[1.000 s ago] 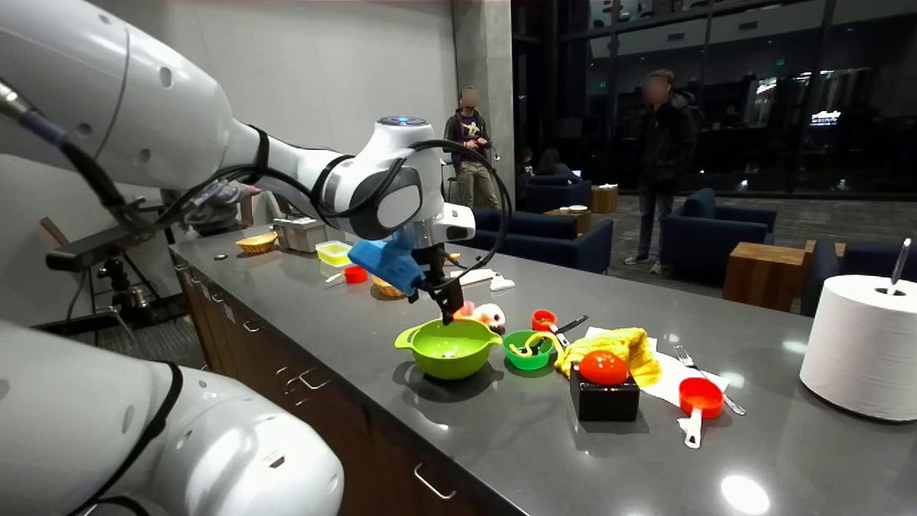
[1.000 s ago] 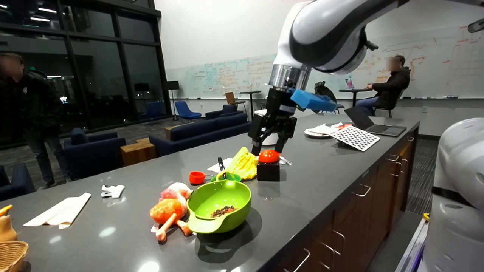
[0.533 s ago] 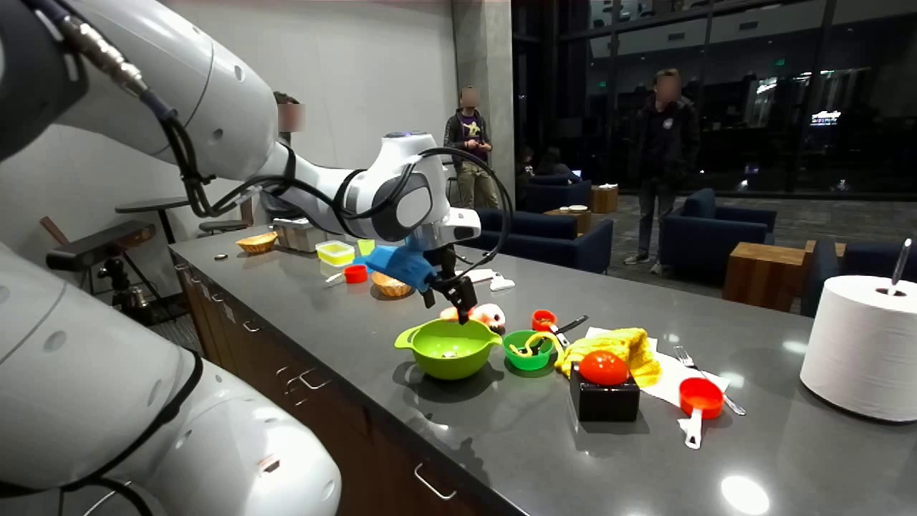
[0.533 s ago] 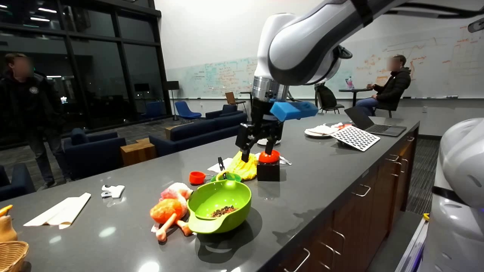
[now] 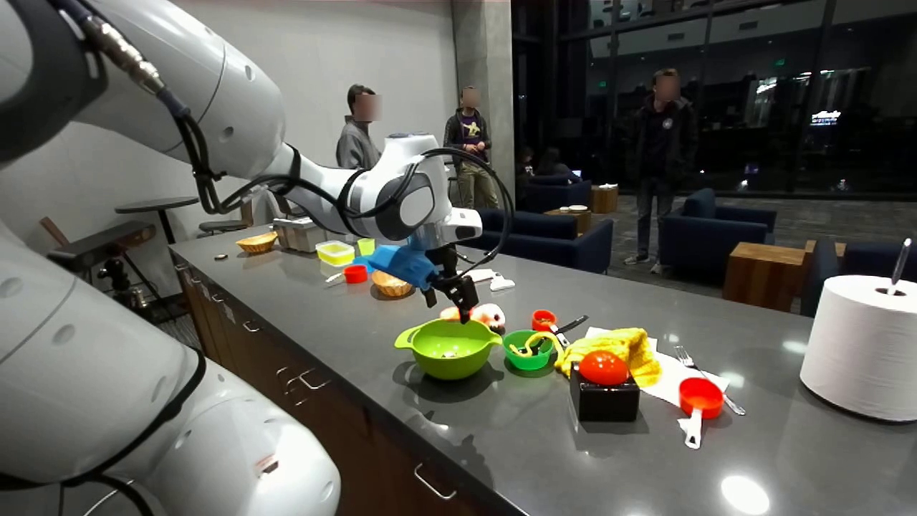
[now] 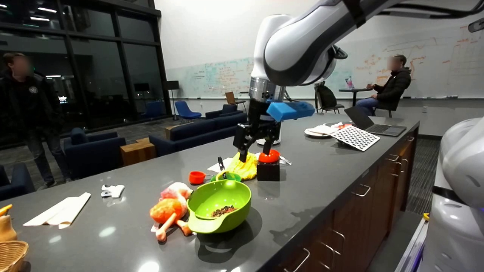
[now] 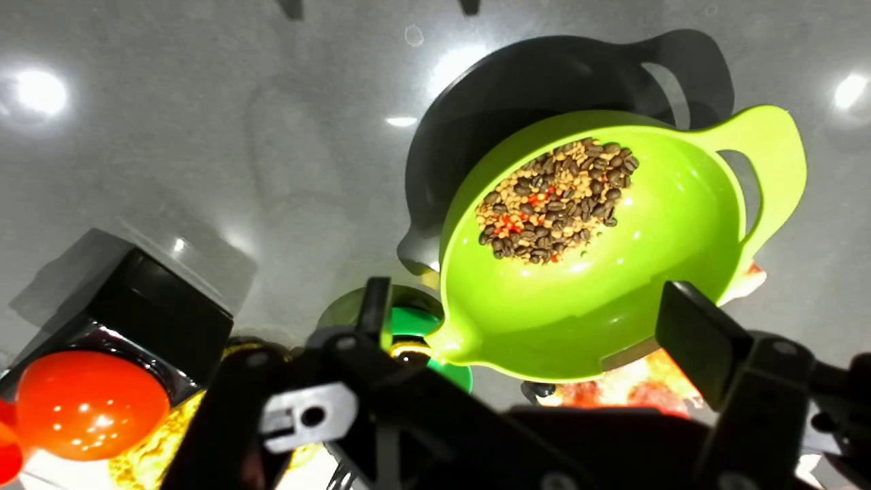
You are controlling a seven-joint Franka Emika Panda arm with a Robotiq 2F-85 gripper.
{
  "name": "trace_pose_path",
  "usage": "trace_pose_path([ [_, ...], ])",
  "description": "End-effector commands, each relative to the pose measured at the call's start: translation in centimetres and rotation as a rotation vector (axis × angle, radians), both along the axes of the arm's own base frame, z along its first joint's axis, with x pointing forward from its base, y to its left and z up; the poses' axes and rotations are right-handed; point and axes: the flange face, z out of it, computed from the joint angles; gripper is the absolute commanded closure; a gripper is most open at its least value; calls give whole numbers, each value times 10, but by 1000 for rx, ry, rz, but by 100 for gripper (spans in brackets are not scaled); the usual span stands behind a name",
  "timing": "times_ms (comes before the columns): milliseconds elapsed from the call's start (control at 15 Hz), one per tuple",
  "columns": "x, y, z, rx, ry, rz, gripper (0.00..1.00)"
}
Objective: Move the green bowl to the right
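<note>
The green bowl (image 5: 450, 365) stands upright on the grey counter, with small beans and bits in its bottom. It also shows in an exterior view (image 6: 236, 219) and in the wrist view (image 7: 670, 238), where its looped handle points right and its spout points lower left. My gripper (image 5: 448, 307) is open and empty, pointing down above the bowl; it also shows in an exterior view (image 6: 255, 154). In the wrist view the spread fingers (image 7: 531, 306) overlap the bowl's lower part, one left of the spout, one over the lower right rim. I see no contact.
A small darker-green cup (image 5: 528, 358) stands beside the bowl, near a yellow cloth (image 5: 641, 351) and a black box (image 5: 605, 405) with a red dome. A plush toy (image 6: 166, 209) lies against the bowl. A red measuring cup (image 5: 701, 395) and paper roll (image 5: 852, 351) stand farther along.
My gripper has moved a little right in an exterior view, and left and down in an exterior view, mostly during the earlier half second. It stays open. The bowl has not moved.
</note>
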Motion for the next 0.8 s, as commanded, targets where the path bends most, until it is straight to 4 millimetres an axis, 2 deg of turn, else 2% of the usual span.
trace_pose_path([
  [0,2,-1,-5,0,20,-8,0],
  [733,27,-1,-40,52,96,-42,0],
])
